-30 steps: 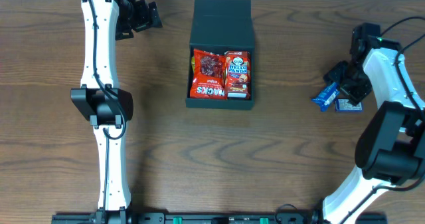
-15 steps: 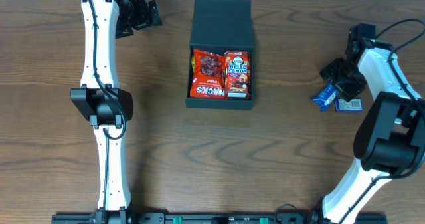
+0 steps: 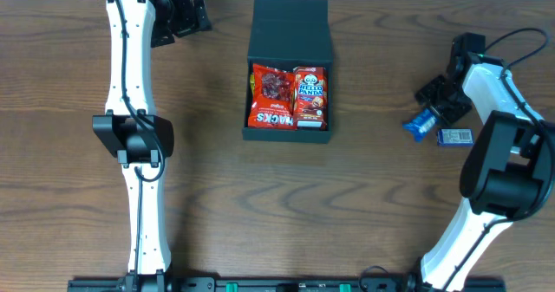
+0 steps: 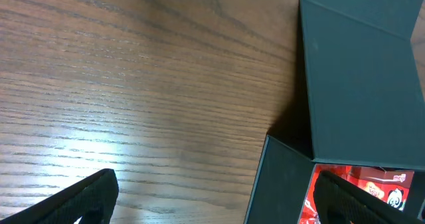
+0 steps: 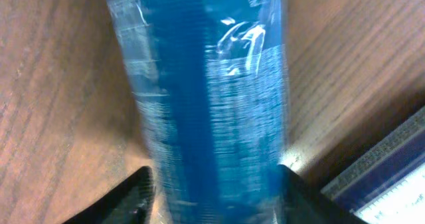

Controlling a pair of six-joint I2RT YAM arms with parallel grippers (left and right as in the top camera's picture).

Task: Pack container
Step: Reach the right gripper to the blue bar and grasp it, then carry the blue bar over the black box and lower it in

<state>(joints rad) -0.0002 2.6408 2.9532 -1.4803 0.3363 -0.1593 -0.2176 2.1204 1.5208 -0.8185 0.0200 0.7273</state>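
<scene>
Jaws of the right gripper (image 5: 216,197) have just squeezed in on the blue packet (image 3: 420,124), pulling it off its neighbour (image 3: 455,137), so it's probably headed for the open container (image 3: 289,32) mid-table, left gripper (image 3: 182,19) gaping wide.

Bare table (image 3: 373,110) separates container (image 3: 286,136) from blue packet (image 3: 420,125), apparently unobstructed.

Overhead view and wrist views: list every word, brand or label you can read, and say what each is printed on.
"HELLO PANDA": on the right red packet in the container.
"ACKS", upside down, earlier letters unclear: on the left red packet.
Blue packet: print blurred, unreadable.
Blue-and-white packet beside it: too small to read.
</scene>
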